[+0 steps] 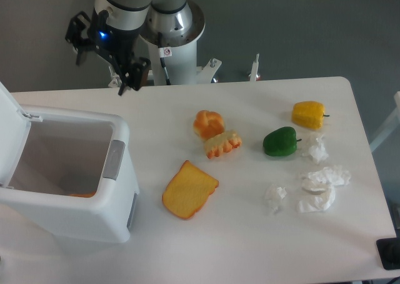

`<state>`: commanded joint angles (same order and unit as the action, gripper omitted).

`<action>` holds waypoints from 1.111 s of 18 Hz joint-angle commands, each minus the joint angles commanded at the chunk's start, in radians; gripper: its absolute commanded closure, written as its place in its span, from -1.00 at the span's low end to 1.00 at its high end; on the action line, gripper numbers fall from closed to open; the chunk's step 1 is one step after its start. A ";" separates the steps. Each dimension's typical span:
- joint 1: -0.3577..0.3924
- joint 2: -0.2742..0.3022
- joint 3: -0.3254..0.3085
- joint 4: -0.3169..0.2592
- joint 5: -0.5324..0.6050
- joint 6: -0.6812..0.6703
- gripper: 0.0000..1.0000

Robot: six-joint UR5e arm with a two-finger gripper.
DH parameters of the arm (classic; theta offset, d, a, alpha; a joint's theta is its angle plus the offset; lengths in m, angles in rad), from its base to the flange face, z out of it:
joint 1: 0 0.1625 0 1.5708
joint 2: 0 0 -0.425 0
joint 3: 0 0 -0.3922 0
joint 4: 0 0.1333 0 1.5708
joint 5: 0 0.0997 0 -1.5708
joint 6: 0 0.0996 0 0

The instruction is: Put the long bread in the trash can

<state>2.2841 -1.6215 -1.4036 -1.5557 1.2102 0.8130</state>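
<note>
The trash can (119,171) is a large white boxy bin at the left of the table, with its lid (9,124) swung open to the left. Inside, at the bottom near the front wall, a thin orange-yellow strip (82,194) shows; it looks like the long bread, mostly hidden by the bin's wall. My gripper (106,54) hangs above the table's back edge, behind the bin. Its black fingers (134,74) are spread apart with nothing between them.
A flat toast slice (189,189) lies right of the bin. A round orange roll (208,122) and a ridged bread roll (222,144) sit mid-table. A green pepper (280,141), a yellow pepper (309,114) and crumpled white paper (319,187) are at the right.
</note>
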 joint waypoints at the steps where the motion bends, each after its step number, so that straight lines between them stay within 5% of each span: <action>1: 0.000 0.008 0.000 0.022 0.020 0.015 -1.00; 6: 0.024 -0.003 0.003 0.068 0.058 0.094 -1.00; 20: 0.103 0.052 -0.043 0.042 0.212 0.442 -1.00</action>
<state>2.3868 -1.5693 -1.4465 -1.5140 1.4219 1.2547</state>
